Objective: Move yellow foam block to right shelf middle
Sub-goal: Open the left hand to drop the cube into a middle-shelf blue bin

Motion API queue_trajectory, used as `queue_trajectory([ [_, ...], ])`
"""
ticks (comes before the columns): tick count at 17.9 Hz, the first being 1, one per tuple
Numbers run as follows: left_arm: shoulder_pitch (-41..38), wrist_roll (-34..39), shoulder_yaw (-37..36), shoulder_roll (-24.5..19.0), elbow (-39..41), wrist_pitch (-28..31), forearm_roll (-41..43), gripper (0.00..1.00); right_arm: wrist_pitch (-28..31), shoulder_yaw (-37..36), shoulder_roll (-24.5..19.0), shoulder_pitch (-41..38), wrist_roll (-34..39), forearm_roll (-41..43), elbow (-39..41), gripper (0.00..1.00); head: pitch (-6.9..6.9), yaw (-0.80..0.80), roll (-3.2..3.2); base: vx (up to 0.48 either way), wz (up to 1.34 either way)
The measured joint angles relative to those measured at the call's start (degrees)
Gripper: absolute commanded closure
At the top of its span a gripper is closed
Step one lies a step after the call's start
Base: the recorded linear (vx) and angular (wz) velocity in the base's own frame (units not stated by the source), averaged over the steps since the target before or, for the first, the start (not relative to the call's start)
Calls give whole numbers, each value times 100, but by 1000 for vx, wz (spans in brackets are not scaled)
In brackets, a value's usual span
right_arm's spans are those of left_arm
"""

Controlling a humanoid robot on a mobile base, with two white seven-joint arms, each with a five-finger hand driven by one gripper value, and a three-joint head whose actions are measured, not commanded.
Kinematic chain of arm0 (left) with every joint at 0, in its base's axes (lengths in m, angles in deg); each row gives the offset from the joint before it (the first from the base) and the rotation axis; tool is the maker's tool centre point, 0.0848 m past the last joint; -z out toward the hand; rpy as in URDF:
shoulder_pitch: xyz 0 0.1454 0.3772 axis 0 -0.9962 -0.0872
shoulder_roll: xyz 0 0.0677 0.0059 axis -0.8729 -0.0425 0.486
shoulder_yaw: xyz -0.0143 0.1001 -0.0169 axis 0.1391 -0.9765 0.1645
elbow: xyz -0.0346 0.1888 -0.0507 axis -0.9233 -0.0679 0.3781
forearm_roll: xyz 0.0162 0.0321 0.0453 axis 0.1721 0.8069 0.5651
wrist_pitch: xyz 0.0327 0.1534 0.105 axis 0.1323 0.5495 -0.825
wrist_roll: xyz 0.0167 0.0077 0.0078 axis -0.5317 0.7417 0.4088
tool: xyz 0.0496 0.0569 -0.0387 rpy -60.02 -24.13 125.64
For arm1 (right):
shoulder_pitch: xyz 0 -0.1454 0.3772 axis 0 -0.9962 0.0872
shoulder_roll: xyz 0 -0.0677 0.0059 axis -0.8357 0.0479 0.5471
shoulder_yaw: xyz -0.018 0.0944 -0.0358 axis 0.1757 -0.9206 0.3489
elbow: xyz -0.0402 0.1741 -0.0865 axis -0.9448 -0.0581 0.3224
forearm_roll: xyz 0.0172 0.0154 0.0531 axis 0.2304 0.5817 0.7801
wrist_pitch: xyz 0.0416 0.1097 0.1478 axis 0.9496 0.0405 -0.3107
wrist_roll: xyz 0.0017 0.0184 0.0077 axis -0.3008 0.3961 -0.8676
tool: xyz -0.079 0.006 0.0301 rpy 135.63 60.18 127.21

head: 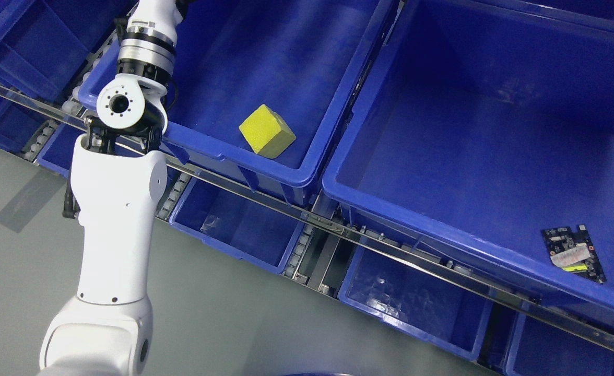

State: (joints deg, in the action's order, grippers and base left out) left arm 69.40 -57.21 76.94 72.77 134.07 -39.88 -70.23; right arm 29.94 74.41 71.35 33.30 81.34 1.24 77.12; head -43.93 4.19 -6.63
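- head view: the yellow foam block [267,131] lies loose in the near corner of a blue bin [265,68], close to its front wall and right wall, tilted on an edge or corner rather than flat, with nothing holding it.
- the left arm [114,219] rises from the lower left and runs out of the top edge; its hand is out of view, so i cannot tell whether the fingers are spread, closed or pinching anything. no right arm shows.
- the larger blue bin to the right [495,130] holds only a small circuit board [574,253] near its front corner; whether either bin counts as the right shelf middle i cannot settle from this tilted view.
- risk: the block sits close to two walls, so fingers could jam on the rim or shove it deeper into the corner.
- risk: foam is light and squashy, so a hard pinch may deform it and a weak one may let it slip.
- risk: the forearm crosses the bin's front rim and could bump it.
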Motion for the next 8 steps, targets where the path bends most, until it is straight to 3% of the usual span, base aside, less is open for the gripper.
queue_trajectory([
  [8, -325, -287, 328, 39, 93, -45, -354, 0, 0, 0, 0, 1, 0, 0, 0, 0, 0, 0, 0, 0, 0],
])
